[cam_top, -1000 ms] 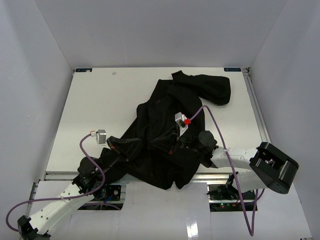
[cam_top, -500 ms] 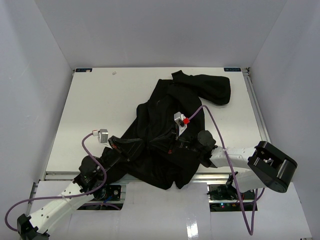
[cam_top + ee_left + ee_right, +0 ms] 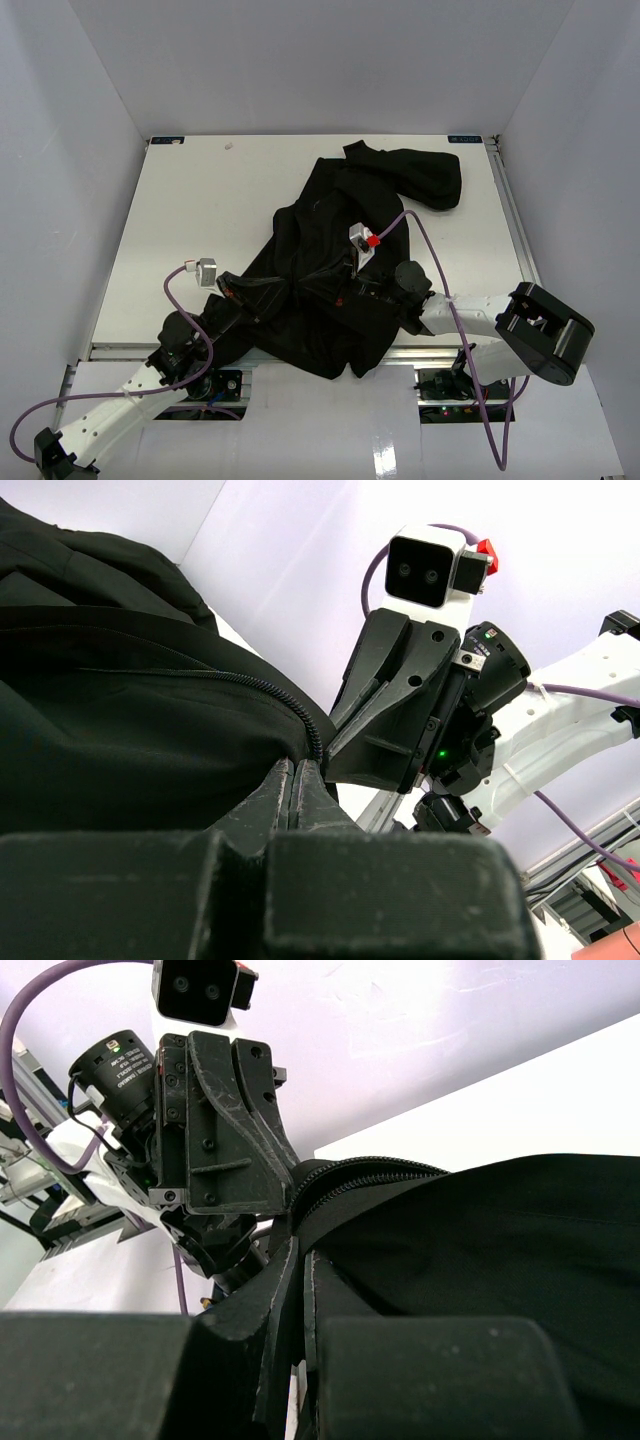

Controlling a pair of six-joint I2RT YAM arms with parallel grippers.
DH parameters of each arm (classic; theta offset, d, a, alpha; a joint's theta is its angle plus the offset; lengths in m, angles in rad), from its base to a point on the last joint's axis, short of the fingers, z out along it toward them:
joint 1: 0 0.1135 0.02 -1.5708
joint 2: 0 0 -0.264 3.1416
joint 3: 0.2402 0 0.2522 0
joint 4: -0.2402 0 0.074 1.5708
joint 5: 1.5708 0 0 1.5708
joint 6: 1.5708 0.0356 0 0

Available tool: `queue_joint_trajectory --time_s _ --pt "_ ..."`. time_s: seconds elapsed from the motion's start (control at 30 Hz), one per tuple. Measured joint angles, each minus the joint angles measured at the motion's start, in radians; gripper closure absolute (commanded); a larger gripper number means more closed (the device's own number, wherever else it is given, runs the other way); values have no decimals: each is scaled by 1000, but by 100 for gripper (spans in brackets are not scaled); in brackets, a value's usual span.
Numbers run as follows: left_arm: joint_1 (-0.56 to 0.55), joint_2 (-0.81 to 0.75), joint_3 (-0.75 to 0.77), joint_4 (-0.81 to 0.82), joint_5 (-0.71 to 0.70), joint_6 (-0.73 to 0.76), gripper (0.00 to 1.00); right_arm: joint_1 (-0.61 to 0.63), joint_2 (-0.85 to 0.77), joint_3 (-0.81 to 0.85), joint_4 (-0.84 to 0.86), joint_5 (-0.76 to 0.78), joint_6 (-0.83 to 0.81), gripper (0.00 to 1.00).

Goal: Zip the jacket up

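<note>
Between and beyond the two sets of jaws, the jacket (image 3: 330,250) lies crumpled on the table (image 3: 200,200), one sleeve flung far behind them. Zipping looks barely begun: the zipper (image 3: 285,695) teeth run bare and unjoined just above both fingertips. Both arms reach inward well above the table, tips almost meeting. The left gripper (image 3: 297,767) and right gripper (image 3: 300,1250) each have jaws pressed together, pinching the jacket's edge.
</note>
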State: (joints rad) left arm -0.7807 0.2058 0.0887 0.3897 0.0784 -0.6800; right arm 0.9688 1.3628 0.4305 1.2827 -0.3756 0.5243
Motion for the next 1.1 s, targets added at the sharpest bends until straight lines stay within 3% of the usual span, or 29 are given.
queue_joint_trajectory --time_s 1.1 --pt "0 0 -1 0 0 -1 100 0 0 18 0 37 0 92"
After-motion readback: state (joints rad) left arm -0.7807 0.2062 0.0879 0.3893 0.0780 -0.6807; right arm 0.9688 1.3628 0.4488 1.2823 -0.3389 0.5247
